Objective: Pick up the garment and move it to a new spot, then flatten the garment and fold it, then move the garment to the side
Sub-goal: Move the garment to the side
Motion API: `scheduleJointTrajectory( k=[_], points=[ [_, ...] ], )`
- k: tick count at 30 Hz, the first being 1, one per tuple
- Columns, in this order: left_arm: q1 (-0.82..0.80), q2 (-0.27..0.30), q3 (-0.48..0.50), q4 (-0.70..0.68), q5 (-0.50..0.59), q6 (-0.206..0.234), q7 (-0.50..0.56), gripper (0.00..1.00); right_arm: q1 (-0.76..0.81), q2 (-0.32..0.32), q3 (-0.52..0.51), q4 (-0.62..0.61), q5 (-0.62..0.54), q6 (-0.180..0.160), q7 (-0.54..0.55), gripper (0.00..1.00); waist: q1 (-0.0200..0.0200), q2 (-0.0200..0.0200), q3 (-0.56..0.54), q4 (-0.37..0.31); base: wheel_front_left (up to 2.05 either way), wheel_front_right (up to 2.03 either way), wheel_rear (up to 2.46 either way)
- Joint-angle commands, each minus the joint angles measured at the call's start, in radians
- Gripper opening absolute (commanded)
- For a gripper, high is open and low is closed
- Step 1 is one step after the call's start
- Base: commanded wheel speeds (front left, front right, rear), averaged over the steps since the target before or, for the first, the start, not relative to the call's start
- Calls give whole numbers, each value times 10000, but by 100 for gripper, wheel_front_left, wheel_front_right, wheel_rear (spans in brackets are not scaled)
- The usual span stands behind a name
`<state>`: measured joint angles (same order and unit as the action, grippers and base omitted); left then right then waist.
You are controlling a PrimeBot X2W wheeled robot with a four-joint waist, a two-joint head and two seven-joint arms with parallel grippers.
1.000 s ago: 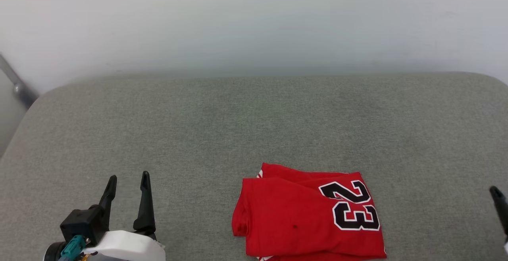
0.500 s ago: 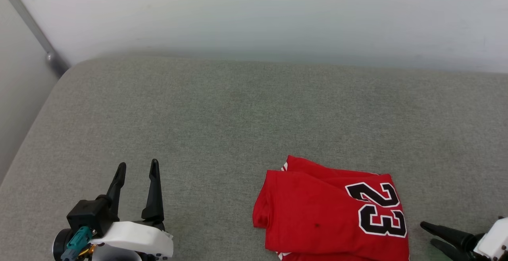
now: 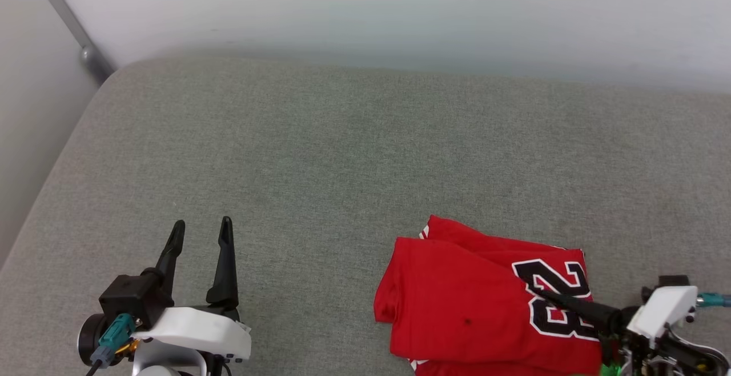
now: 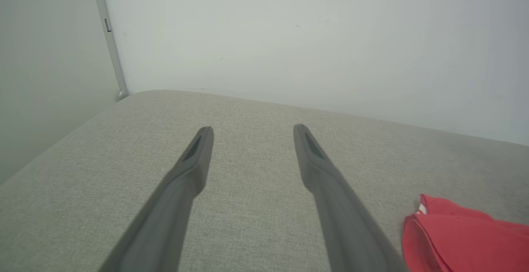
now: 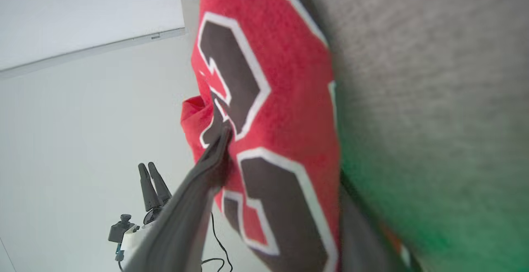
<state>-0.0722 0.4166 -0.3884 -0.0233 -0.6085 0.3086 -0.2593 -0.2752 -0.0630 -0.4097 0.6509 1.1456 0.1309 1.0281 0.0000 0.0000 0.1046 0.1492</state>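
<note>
The garment (image 3: 468, 307) lies folded into a rough rectangle at the near right of the wide grey-green cushion (image 3: 342, 164). It is red, with a black, white-outlined "23" on the right part of its top face. A bit of red-and-white striped trim peeks out at its far left corner, and again at its near edge.

The right gripper (image 3: 562, 304) reaches in from the near right, lying low and pointing left. One dark finger (image 3: 571, 306) rests across the number. In the right wrist view (image 5: 285, 156) the jaws stand wide apart, with that finger on the printed digits and the other down by the shirt's right edge against the cushion. I cannot tell whether the lower finger is under the cloth or just beside it. The fingers have not closed on anything. A green glow shows beside this wrist at the near edge.

The left gripper (image 3: 203, 223) hovers at the near left, well apart from the shirt, fingers pointing away toward the wall (image 3: 371, 10). Its jaws are spread wide and hold nothing. In the left wrist view (image 4: 253, 130) there is bare cushion between them, and the garment's (image 4: 467, 239) folded left edge is off to the right.

A slanted metal pole (image 3: 74, 27) stands at the far left corner, where the cushion meets the pale wall.
</note>
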Motion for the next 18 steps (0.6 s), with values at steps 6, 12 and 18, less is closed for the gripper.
scheduleJointTrajectory(
  k=[6,12,18],
  points=[
    [-12,133,-48,83,53,-27,26,100,220,-99,1135,-894,-588,-5,-725,0,0,0,-353,-276,0,0,0],
    [216,258,-74,7,50,-66,43,100,409,-1063,2943,-2149,-2572,-5,-2141,0,0,0,-692,-976,0,0,0],
    [150,278,-156,-124,146,-114,35,100,-140,-2027,4171,-2208,-4537,-5,-3191,0,0,0,-735,-2174,0,0,0]
  ],
)
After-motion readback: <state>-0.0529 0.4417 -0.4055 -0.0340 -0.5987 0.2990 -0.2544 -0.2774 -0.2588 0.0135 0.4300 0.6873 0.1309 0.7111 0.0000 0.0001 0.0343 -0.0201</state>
